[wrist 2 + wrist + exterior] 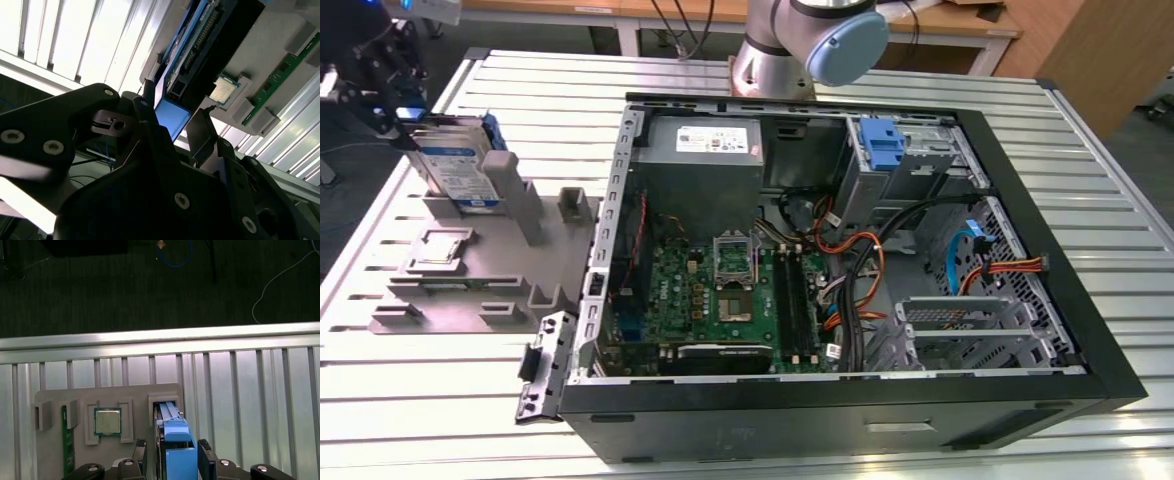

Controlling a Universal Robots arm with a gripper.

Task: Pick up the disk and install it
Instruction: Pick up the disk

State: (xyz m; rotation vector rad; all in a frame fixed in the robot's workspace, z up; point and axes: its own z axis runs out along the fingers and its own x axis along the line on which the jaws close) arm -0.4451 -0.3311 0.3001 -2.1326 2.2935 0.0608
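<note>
Just one disk (176,432) here, standing on edge in the grey holder (55,397) beside one CPU chip (107,421) and one memory stick (64,440). The gripper (172,446) is spread a bit, its two fingers straddling the disk's blue end without clamping it.

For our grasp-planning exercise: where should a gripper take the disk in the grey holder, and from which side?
Best from above, closing across the two broad faces of the disk near its top edge. It stands upright in a slot of the grey holder, so its lower part is enclosed and its top is free.
</note>
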